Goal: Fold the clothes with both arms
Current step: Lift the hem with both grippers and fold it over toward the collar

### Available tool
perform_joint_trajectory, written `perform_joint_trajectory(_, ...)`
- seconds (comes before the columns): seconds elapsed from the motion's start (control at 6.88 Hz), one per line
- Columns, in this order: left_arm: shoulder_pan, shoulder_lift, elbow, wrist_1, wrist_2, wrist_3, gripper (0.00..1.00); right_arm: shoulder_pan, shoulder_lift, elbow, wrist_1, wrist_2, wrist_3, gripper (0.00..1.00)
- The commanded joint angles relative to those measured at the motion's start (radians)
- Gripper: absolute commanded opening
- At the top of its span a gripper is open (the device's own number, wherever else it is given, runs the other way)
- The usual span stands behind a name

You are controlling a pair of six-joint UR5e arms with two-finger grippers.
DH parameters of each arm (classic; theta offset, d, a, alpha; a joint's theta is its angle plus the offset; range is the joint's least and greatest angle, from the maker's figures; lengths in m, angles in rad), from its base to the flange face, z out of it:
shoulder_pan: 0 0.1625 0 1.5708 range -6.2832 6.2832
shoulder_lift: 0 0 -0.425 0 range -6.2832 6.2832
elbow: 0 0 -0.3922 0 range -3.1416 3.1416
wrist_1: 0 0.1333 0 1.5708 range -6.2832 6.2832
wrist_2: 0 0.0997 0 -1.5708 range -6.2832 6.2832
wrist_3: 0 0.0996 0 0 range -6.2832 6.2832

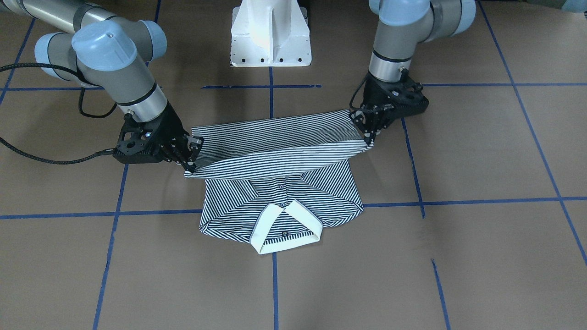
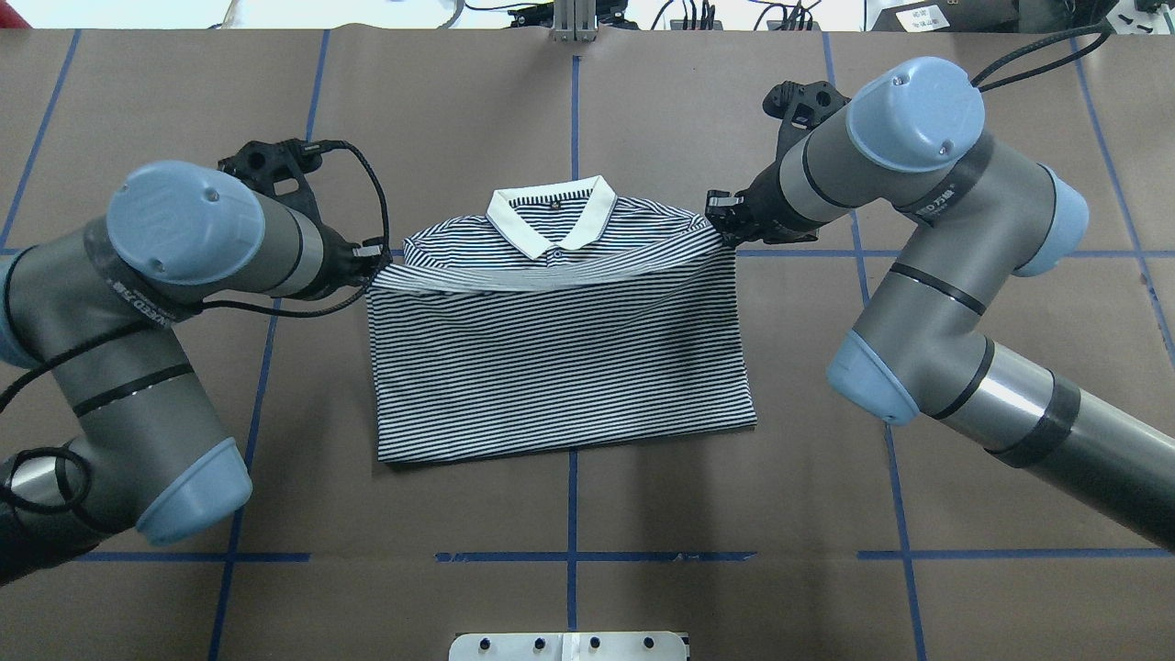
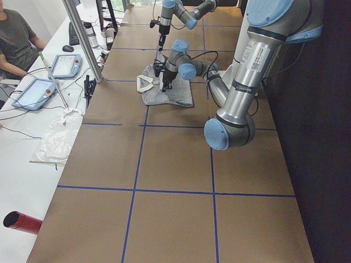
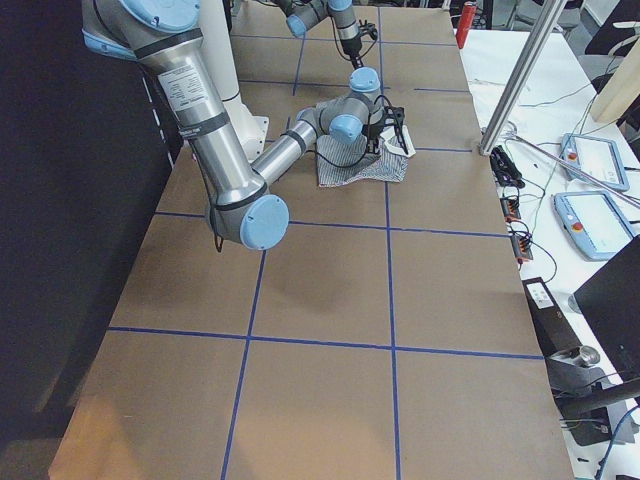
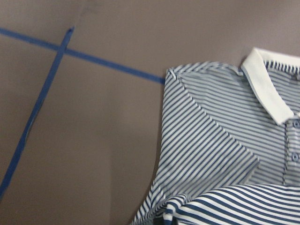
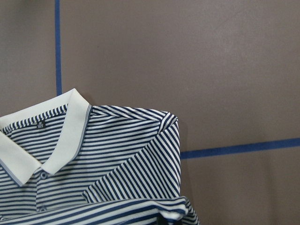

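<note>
Brown paper with blue tape lines covers the tabletop. The striped shirt lies at its middle, collar toward the edge away from the robot. The left gripper and right gripper each pinch a raised hem corner. Best to carry both level and taut, landing short of the collar. The raised cloth hides the lower front, and neither wrist view shows the fingertips.

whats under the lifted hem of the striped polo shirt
The front of the navy-and-white striped polo shirt: buttoned placket and folded-in sleeves, cream collar just beyond. Its lower half is covered.
</note>
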Motion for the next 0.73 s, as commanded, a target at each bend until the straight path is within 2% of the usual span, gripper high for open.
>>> perform_joint_trajectory(0.0, -0.055, -0.035, 0.183, -0.145, 0.001, 0.027, 0.00, 0.026, 0.015, -0.153, 0.170, -0.002, -0.003, 0.00)
perform_joint_trajectory(0.29, -0.053, -0.038, 0.219, -0.187, 0.001, 0.027, 0.00, 0.047, 0.112, -0.293, 0.196, -0.002, -0.001, 0.00)
perform_joint_trajectory(0.58, -0.051, -0.050, 0.220, -0.187, 0.001, 0.019, 0.00, 0.051, 0.139, -0.298, 0.196, -0.002, -0.001, 0.00)
